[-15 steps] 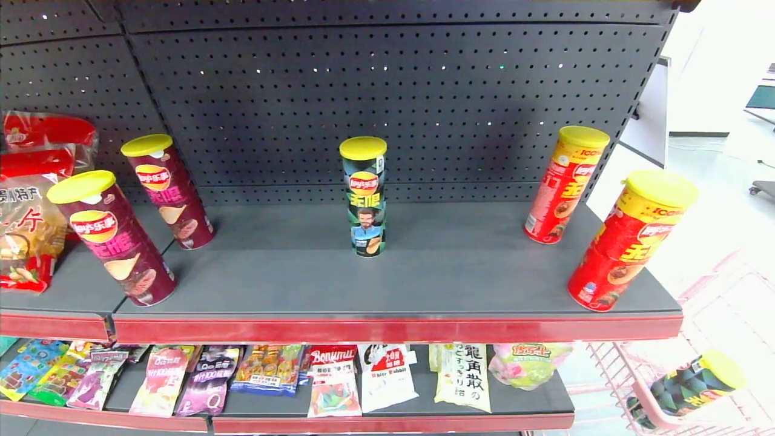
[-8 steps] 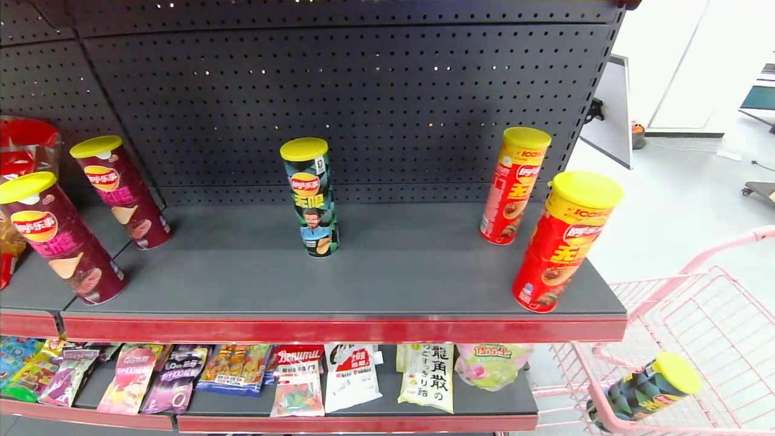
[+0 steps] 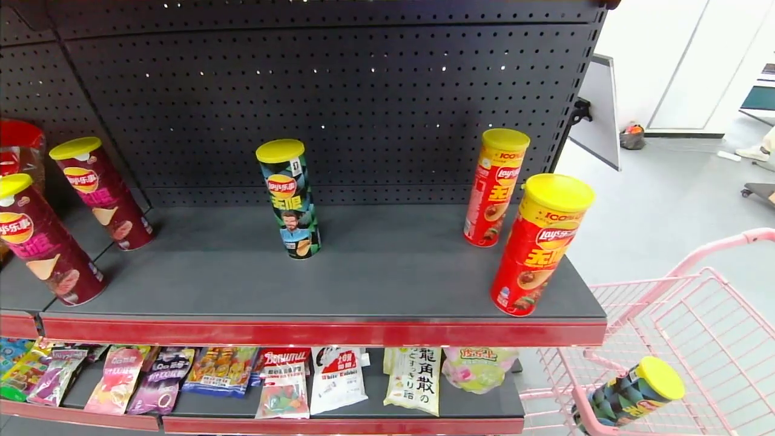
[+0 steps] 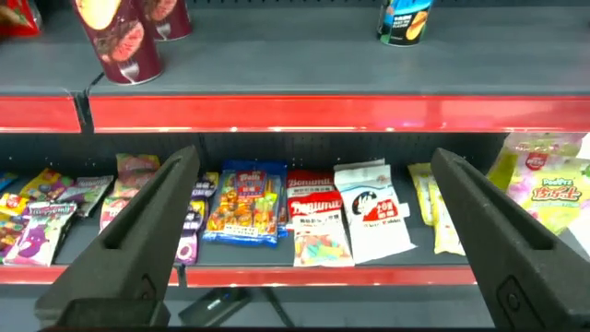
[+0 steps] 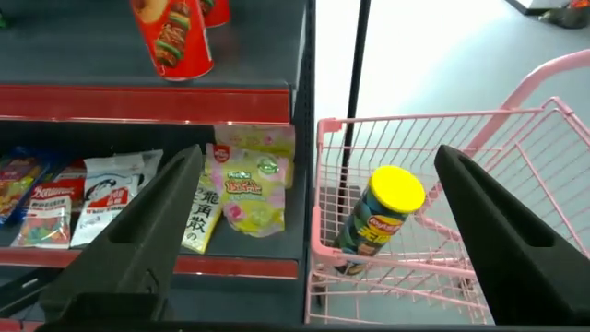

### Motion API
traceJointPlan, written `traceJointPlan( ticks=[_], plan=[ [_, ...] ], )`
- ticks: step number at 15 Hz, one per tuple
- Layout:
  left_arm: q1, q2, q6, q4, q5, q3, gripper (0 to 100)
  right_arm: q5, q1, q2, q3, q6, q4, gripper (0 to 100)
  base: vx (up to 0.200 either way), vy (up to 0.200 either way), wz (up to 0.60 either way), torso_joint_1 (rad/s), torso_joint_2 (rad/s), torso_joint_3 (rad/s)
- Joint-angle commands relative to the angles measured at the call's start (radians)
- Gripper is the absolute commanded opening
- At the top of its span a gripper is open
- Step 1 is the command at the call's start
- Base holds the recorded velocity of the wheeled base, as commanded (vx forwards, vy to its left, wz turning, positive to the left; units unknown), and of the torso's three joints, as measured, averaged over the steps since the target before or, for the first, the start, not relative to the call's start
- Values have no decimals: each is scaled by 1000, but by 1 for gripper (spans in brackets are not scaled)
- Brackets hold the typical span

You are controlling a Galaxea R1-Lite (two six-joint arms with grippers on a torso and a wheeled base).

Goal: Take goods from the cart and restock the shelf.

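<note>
In the head view, a dark grey upper shelf [image 3: 375,284] with a red front lip carries five upright cardboard crisp tubes with yellow lids. There are two maroon tubes [image 3: 100,192] at the left end, one green-and-black shelf tube [image 3: 289,198] mid-shelf near the back, and two red tubes [image 3: 540,243] at the right end. Each label shows a round logo above large characters. Below them, a row of flat snack packets [image 3: 278,381] lies on the lower shelf. Just beside the shelf's right end stands a pink wire cart [image 3: 714,303]. It holds one green-and-black cart tube [image 3: 629,395], tilted in a corner of the basket.

In the left wrist view, the left gripper [image 4: 315,161] hangs before the snack packets [image 4: 304,217] with its jaws spread wide and nothing between them. The bases of two maroon tubes [image 4: 120,41] and the green-and-black shelf tube [image 4: 403,23] show above it.

In the right wrist view, the right gripper [image 5: 320,152] also has its jaws spread and holds nothing. It sits near the shelf's right end. The green-and-black cart tube [image 5: 376,221] leans inside the pink wire cart [image 5: 516,184], and two red tubes [image 5: 175,37] stand on the shelf above.
</note>
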Motion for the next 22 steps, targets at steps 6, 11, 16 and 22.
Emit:
traceJointPlan(
  ticks=[6,11,16,22],
  plan=[
    [0,0,-1,0,0,0,100,0,1,1,0,-1,-1,100,0,0,-600,2,6,3],
    [0,0,-2,0,0,0,100,0,0,1,0,1,-1,100,0,0,-120,1,0,0],
    [0,0,-2,0,0,0,100,-4,0,1,0,-1,-1,100,0,0,0,-17,32,19],
    [0,0,-2,0,0,0,100,-4,0,1,0,1,-1,100,0,0,0,-137,338,198]
  ],
)
